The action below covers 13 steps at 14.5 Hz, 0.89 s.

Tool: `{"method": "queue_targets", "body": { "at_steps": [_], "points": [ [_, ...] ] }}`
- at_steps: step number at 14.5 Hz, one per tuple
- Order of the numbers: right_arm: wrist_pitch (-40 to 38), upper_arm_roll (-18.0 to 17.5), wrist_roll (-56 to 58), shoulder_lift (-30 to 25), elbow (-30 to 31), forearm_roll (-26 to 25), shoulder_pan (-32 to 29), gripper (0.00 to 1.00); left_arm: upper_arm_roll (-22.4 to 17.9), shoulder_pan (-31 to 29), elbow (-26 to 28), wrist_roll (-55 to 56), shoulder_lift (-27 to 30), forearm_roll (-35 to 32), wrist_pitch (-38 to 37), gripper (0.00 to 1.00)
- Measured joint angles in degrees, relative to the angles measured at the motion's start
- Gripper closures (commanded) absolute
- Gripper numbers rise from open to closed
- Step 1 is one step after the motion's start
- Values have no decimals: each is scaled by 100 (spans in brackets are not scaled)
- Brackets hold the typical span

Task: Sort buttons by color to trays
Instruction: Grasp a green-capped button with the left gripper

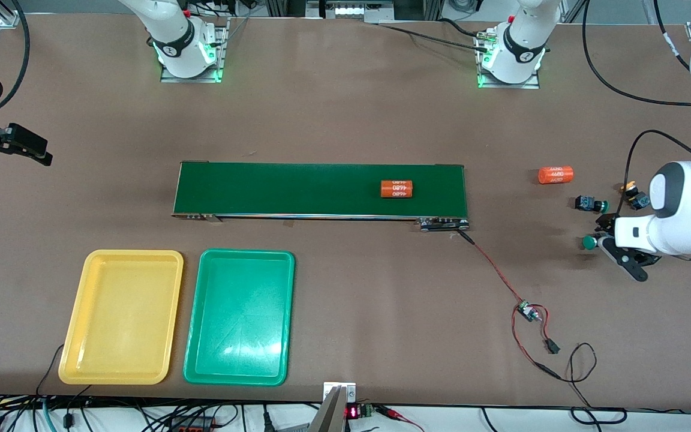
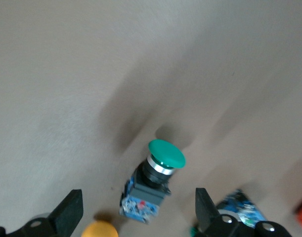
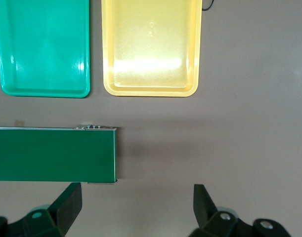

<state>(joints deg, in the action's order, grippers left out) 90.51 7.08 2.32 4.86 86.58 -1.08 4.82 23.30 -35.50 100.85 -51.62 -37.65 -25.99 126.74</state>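
We are seeing a green-capped button (image 2: 153,183) lying tilted between the left gripper's (image 2: 136,212) spread fingers, ungripped.

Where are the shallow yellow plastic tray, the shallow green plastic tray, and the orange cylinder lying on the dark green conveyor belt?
Shallow yellow plastic tray (image 1: 122,316): front view, on its bare floor.
Shallow green plastic tray (image 1: 239,316): front view, on its bare floor.
Orange cylinder on the dark green conveyor belt (image 1: 396,189): front view, on its printed side.
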Motion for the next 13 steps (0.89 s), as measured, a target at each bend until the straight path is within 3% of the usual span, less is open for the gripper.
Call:
{"method": "queue_targets", "body": {
  "at_steps": [2, 3, 5, 7, 11, 13],
  "points": [
    [-6, -1, 0, -17, 51, -3, 1, 0, -2, -213, 378, -383, -13, -12, 565, 8],
    [-6, -5, 0, -34, 63, -3, 4, 0, -1, -291, 560, -464, -15, -14, 813, 21],
    [-5, -30, 0, -83, 73, -3, 36, 0, -1, -382, 804, -563, -15, -18, 1093, 61],
    [-5, -43, -1, -116, 74, -3, 111, 0, 7, -403, 838, -764, -1, -23, 1170, 78],
    [174, -26, -7, -100, 152, -3, 109, 0, 163, -410, 815, -769, 75, -24, 1010, 79],
    [421, -22, -7, -58, 186, -3, 101, 0, 440, -418, 689, -298, 147, -23, 483, 79]
  ]
}}
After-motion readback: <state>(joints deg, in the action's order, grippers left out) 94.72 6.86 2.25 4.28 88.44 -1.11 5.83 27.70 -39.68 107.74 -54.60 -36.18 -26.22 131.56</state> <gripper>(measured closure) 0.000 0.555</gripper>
